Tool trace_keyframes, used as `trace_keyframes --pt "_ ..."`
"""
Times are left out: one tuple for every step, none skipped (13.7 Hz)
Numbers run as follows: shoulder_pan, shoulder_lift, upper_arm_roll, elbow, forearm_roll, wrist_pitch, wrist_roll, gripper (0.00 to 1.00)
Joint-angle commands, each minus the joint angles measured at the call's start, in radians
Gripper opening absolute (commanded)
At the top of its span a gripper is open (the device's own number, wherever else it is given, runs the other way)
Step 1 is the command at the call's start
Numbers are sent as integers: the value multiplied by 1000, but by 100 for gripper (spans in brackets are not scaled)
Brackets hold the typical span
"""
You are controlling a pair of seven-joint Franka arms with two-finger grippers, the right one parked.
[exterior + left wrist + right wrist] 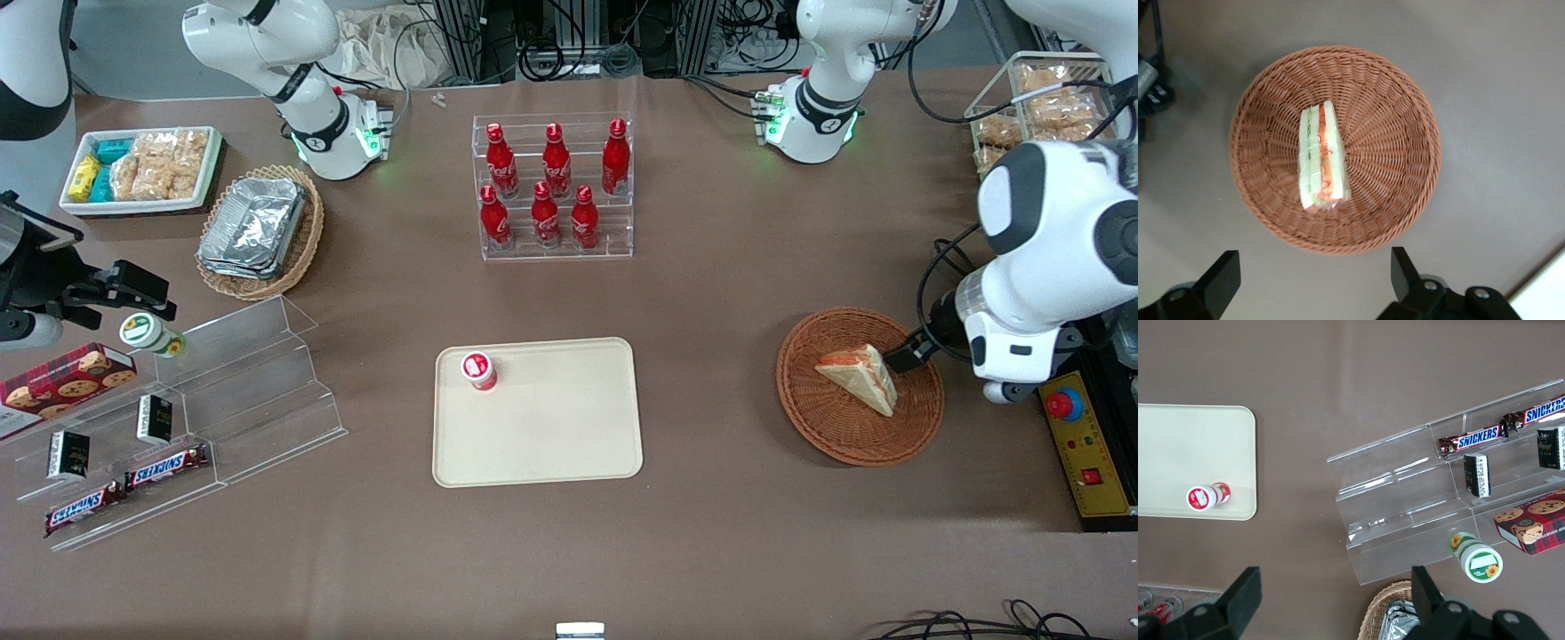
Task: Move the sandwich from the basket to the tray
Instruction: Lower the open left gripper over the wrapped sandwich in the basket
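The sandwich point(861, 378) point(1321, 160), a plastic-wrapped wedge of white bread with orange and green filling, lies in the round reddish-brown wicker basket point(800, 391) point(1398, 133) toward the working arm's end of the table. My gripper point(909, 354) point(1313, 277) hangs open above the basket's rim, on the side toward the working arm's end, with nothing between its fingers. It is apart from the sandwich. The cream tray point(551, 427) point(1178, 453) lies flat at the table's middle. On one corner of it stands a small red-lidded cup point(478, 370) point(1203, 497).
A clear rack of red bottles point(556, 187) stands farther from the camera than the tray. A yellow control box with a red button point(1080, 444) sits beside the basket. Toward the parked arm's end are a stepped acrylic shelf point(222, 391) and a tan foil basket point(260, 231).
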Motion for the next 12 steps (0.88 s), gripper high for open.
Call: trace_keyframes --pt "9 -5 -5 -119 4 154 -197 100" --pt "9 5 -5 -157 4 205 -235 100" --pt "10 9 -3 -189 4 239 -241 100" --pt "18 15 -2 -218 4 275 -241 100" --pt "36 26 -2 -235 5 306 -241 100" --pt "42 40 -2 -243 4 329 -241 100" --pt "44 57 -2 -248 4 349 -243 100" --pt "44 70 -2 -248 4 366 -244 100" --pt "44 81 -2 -248 4 383 -255 100" --pt "44 90 -2 -248 4 391 -261 100" --pt "44 95 -2 -249 4 392 -264 100" --pt "45 97 -2 -255 4 395 -264 100"
